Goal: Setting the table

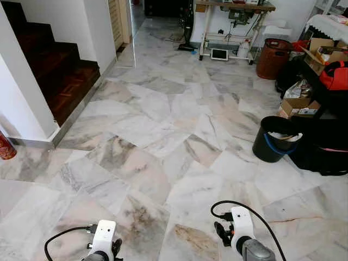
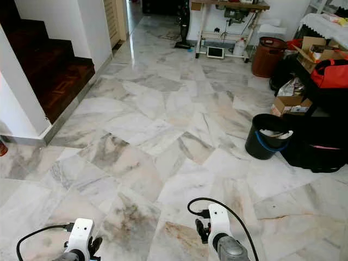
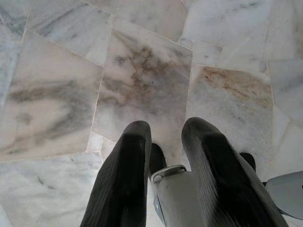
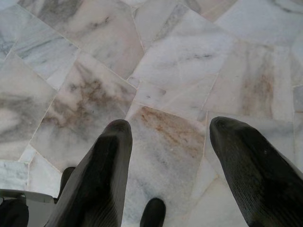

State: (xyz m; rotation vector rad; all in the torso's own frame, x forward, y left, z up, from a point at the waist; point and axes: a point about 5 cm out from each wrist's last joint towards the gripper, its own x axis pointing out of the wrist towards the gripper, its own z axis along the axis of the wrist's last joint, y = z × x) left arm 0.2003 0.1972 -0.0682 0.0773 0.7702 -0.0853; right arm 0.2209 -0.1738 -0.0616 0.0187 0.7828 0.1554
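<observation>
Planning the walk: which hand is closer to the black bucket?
Right. The right hand hangs low, with the black bucket ahead to its right; the left hand is farther off on the other side.

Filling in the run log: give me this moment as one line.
scene: marble floor, stairs left, black bucket right | left gripper: open, empty | right gripper: open, empty | tableware: none seen

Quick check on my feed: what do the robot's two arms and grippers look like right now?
Both wrists carry white housings with looping black cables, on silver-grey forearms. The left gripper and right gripper each have two long, rounded black fingers with a fine ribbed texture.
</observation>
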